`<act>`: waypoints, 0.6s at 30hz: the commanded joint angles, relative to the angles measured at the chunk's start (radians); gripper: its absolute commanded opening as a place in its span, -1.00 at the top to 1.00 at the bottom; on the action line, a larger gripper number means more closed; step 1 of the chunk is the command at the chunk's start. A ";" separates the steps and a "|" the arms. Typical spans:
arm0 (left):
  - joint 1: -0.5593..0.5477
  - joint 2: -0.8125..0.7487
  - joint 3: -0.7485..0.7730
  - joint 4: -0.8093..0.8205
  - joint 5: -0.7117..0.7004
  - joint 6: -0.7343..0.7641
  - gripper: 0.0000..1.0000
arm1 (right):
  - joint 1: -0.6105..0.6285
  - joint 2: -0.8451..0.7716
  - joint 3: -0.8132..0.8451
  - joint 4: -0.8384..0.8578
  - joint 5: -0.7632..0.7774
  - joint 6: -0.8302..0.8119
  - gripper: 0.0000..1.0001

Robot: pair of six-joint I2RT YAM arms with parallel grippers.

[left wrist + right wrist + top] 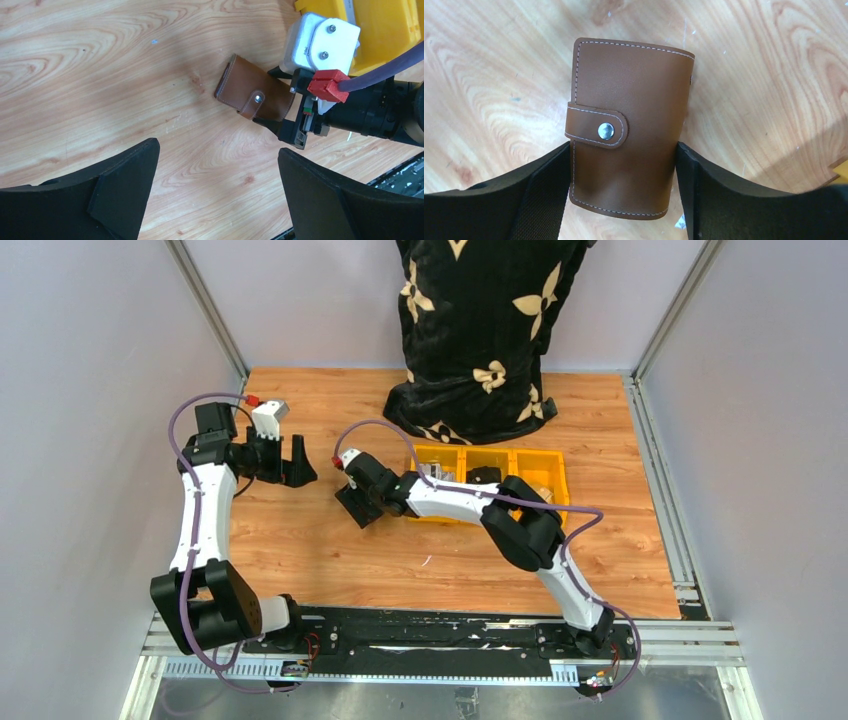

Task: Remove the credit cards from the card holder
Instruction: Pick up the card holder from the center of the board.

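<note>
The card holder lies flat mid-bench, snapped shut, with no cards showing. The right end effector pinches it, pads touching both long edges. It looks light, smooth and likely slippery, so an edge grip keeps the snap tab free. At its 10 o'clock the left end effector gapes wide, empty. The yellow bins at 2 o'clock and the black cloth beyond seem clear of the work.

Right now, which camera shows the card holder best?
Right wrist: the card holder shows large and whole, snap fastened, between the fingers of the right gripper. Left wrist shows it smaller, one end behind that gripper. Top external: small and dark, partly hidden under the gripper.
</note>
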 commanded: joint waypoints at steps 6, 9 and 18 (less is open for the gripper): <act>0.008 -0.036 -0.025 -0.020 0.124 0.014 -1.00 | -0.003 -0.174 -0.137 0.080 -0.050 -0.020 -0.31; 0.007 -0.030 -0.027 -0.020 0.185 -0.018 -1.00 | 0.002 -0.240 -0.165 0.101 -0.050 -0.023 -0.28; -0.001 -0.023 -0.031 -0.020 0.378 -0.128 -0.96 | 0.045 -0.408 -0.230 0.193 -0.050 -0.069 -0.28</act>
